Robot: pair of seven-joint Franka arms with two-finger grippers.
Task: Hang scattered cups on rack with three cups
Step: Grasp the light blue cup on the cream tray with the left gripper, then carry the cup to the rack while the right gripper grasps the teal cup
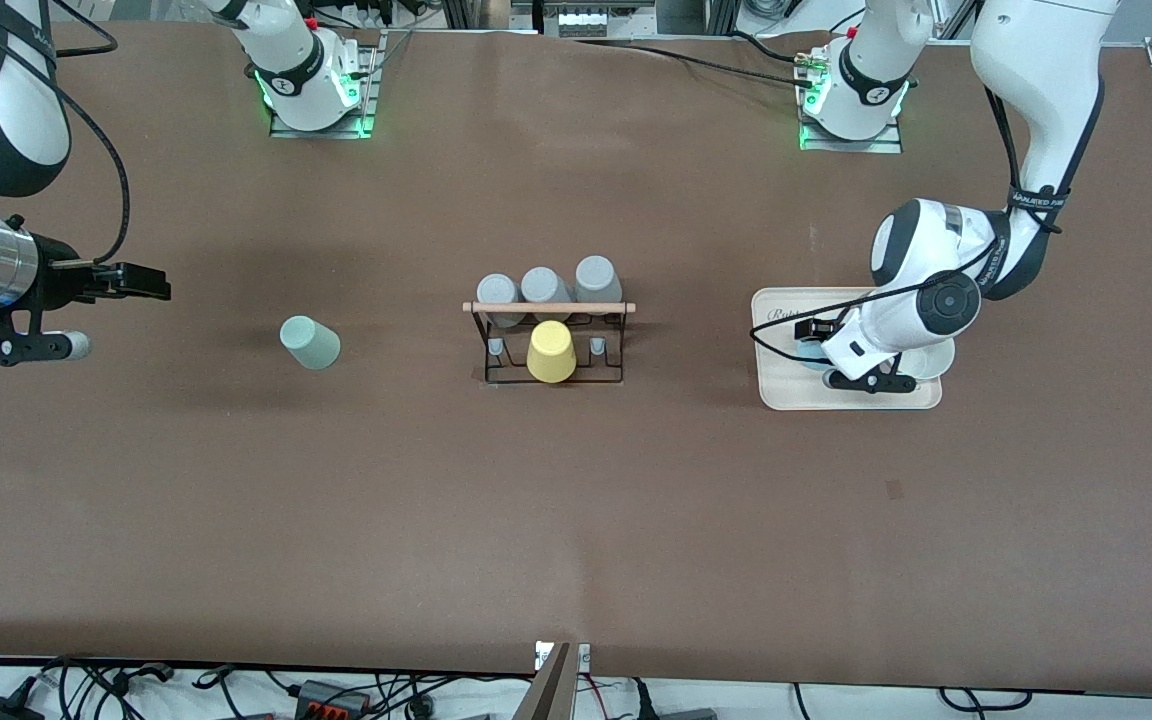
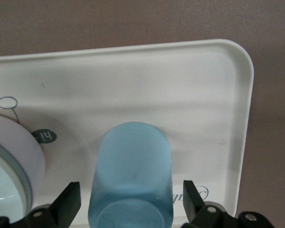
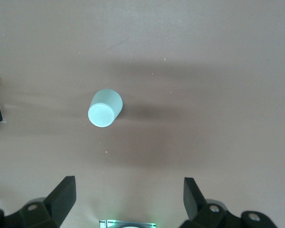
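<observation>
My left pincer (image 2: 131, 202) stood wide, straddling the blue cup (image 2: 132, 173) on the tray (image 2: 237, 95); off-centre closing could topple it. Right pincer (image 3: 129, 194) waited wide above the table, mint cup (image 3: 105, 108) ahead.

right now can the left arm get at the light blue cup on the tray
Probably yes. The left gripper is low over the beige tray with its fingers open on either side of the light blue cup, not yet touching it. Nothing sits between them, and the white dish beside the cup looks clear.
</observation>
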